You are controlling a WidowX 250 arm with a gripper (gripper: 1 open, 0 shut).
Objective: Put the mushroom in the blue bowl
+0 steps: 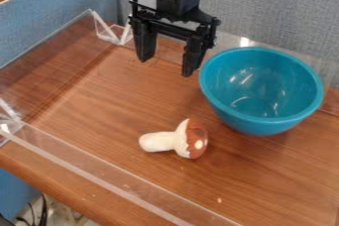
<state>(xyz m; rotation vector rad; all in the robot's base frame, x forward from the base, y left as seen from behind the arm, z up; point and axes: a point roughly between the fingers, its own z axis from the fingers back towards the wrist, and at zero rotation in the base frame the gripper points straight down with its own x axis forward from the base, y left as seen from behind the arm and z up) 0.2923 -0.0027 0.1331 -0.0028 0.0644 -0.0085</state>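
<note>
Toy mushroom point(177, 141) and blue bowl point(263, 89), apart.
Mushroom on its side, lower centre, cream stem leftward, orange-brown cap rightward; bowl upright, glossy teal, right of frame, no mushroom inside.

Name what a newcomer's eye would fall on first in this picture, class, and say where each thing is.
The glossy blue bowl draws the eye first, standing at the right of the wooden table. Next comes the black gripper, open at the top centre, beside the bowl. The toy mushroom lies on its side nearer the camera.
</note>
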